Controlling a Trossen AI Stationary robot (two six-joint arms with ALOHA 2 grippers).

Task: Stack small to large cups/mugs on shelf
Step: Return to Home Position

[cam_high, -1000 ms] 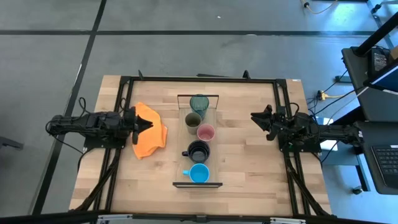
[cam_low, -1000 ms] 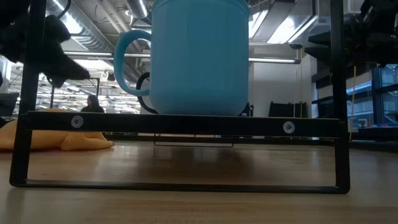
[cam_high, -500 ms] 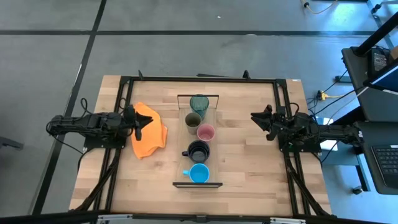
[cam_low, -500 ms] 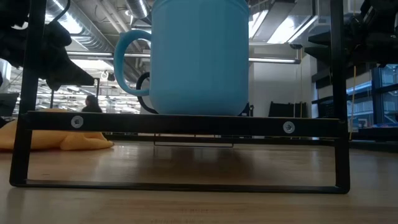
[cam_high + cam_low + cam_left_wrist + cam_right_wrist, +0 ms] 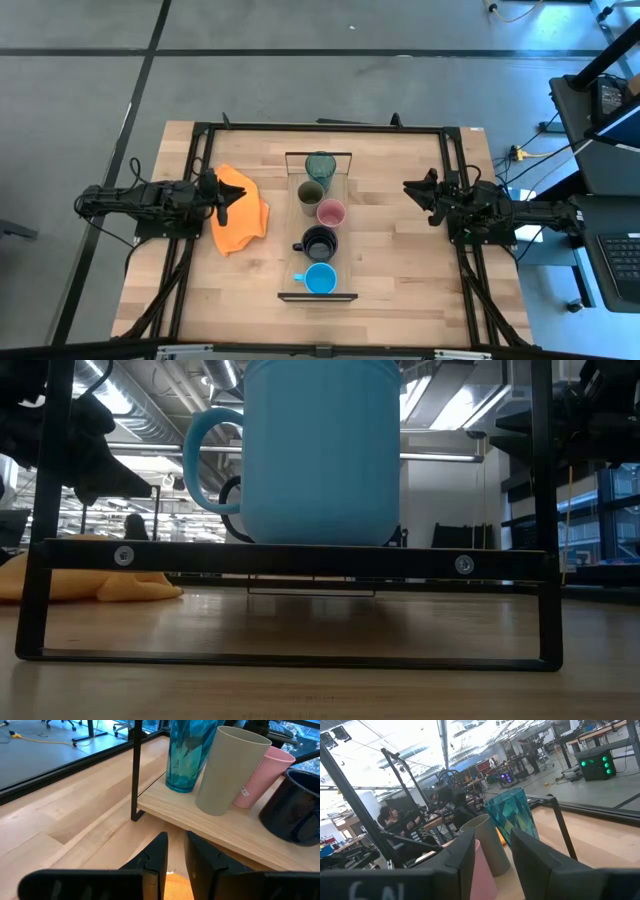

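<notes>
Since a second ago, our left gripper (image 5: 236, 200) has edged a little toward the far side of the pale wooden table (image 5: 400, 290). It hangs over a crumpled orange cloth (image 5: 240, 218). In its wrist view we see its fingers almost together, gripping nothing. Our right gripper (image 5: 408, 190) has not moved; it waits near the right edge, fingers slightly apart, holding nothing.

Between the arms stands one long, narrow light-wood shelf (image 5: 346, 262) with thin black metal frames at both short ends. It carries five vessels in a single row, all upright with mouths up. One teal translucent tumbler (image 5: 320, 165) is at the far end. Next come one olive-green cup (image 5: 311, 194), one pink cup (image 5: 331, 212) and one black handled mug (image 5: 319, 243). One bright blue handled mug (image 5: 320, 279) is at the near end. Both mug handles point toward the left arm.
</notes>
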